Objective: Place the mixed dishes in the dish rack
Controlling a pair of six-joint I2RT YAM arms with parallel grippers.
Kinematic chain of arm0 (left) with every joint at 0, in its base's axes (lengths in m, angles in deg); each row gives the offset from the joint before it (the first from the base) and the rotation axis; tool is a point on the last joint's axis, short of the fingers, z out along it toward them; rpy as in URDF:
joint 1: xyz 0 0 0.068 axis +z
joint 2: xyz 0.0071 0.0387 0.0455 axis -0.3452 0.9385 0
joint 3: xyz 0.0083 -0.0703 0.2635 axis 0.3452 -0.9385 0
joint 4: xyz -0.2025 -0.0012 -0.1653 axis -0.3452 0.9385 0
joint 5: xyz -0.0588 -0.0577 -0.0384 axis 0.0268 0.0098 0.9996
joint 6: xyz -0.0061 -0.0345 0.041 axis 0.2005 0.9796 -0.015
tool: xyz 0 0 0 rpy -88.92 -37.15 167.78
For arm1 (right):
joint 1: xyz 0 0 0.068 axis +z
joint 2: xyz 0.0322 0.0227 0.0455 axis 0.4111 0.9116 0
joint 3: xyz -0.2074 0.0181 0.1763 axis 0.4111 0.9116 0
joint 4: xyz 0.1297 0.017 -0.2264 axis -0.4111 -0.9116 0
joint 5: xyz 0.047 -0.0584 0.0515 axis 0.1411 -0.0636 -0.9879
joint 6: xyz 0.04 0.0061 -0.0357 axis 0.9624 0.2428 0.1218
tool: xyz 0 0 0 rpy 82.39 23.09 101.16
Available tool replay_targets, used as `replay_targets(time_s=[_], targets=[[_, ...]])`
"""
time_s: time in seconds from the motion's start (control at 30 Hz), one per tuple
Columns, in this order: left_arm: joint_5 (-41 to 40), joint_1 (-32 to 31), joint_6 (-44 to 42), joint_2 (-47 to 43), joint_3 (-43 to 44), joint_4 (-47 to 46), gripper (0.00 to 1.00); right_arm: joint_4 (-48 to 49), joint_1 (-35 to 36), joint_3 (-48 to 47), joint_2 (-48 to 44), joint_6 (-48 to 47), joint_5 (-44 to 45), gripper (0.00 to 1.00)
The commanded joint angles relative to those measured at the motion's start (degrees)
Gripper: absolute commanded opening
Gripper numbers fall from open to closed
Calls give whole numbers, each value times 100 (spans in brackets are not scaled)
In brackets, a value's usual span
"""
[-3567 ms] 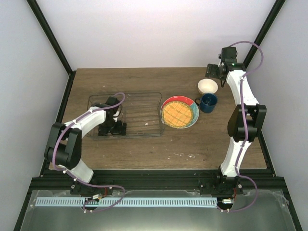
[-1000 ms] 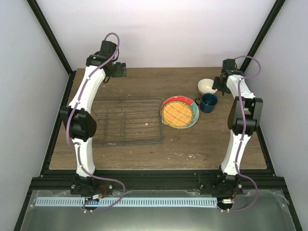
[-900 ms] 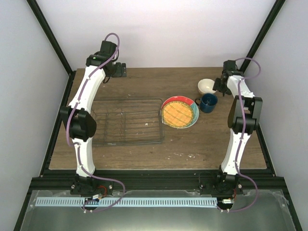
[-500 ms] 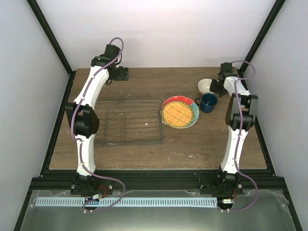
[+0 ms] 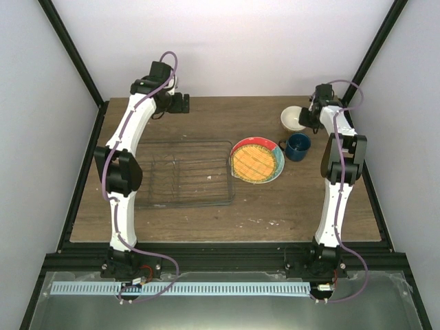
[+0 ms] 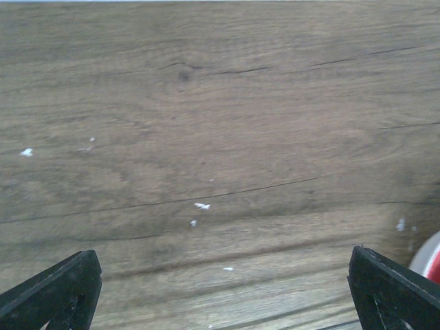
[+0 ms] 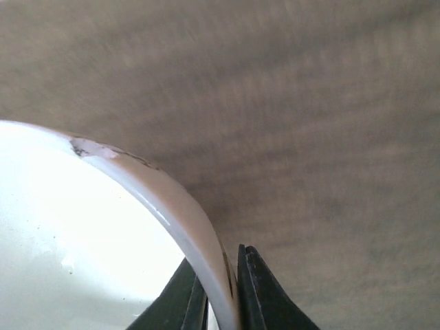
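The small cream bowl (image 5: 292, 118) stands at the table's back right. My right gripper (image 5: 309, 118) is shut on its rim; in the right wrist view the thick rim (image 7: 172, 206) is pinched between the two dark fingers (image 7: 265, 295), one inside the bowl and one outside. The dark blue mug (image 5: 298, 146) stands just in front of the bowl. The yellow-orange grid-patterned plate (image 5: 256, 161) lies on a red plate with a teal rim (image 5: 278, 162). The dish rack (image 5: 182, 173) sits centre-left with nothing in it. My left gripper (image 5: 181, 103) hangs open over bare wood at the back left, its fingertips (image 6: 55, 295) wide apart.
Wooden table (image 5: 206, 117) with black frame posts at the back corners and white walls close on both sides. The left arm reaches over the rack's left end. A red plate edge (image 6: 433, 265) shows at the left wrist view's lower right.
The right gripper has closed on the bowl's rim, and the bowl has shifted slightly toward the back. The left gripper, lifted out of the rack earlier, has moved back to the table's back left.
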Motion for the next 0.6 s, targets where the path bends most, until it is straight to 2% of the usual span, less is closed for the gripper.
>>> replay_targets(time_s=[0.0,0.13,0.33,0.57], targets=[[483,-233,-113,181,219,-176,100,263,349,-994,-343,-590,-279,1],[462,-511,-32,347,342,-178,100,432,1129,-1090,-599,-1130,287,1],[424,-693,315,463,498,-264,100,577,2183,-1101,-763,-1375,1449,1],[444,-750,464,430,373,-418,100,487,2839,-966,-846,-1223,2165,1]])
